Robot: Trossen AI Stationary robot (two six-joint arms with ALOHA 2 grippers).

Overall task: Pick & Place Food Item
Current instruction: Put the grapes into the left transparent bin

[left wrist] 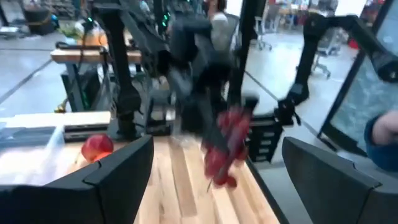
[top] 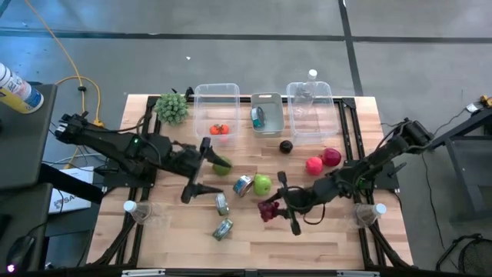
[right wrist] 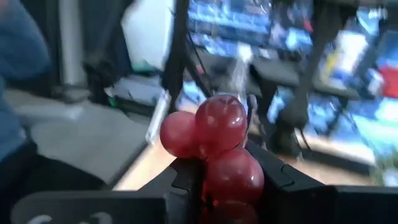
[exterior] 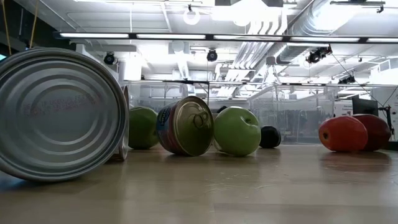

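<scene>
right hand (top: 275, 209) clamped on red grape bunch (right wrist: 214, 146), raised off the surface w/ grapes poking past fingertips; prob light, soft, bruisable, so grip stem/core gently; left hand (top: 198, 171) apart, empty.

From above I see the middle of the wooden table (top: 338, 246) crowded: a green apple (top: 262, 185), a tipped can (top: 243, 185) and two more cans (top: 222, 205) lie close together between my two arms, leaving only narrow gaps. Two clear bins (top: 216, 108) and a smaller grey one line the far edge, with a leafy green bunch (top: 172, 108) beside them. The near strip of tabletop lies bare and open for passage.
</scene>
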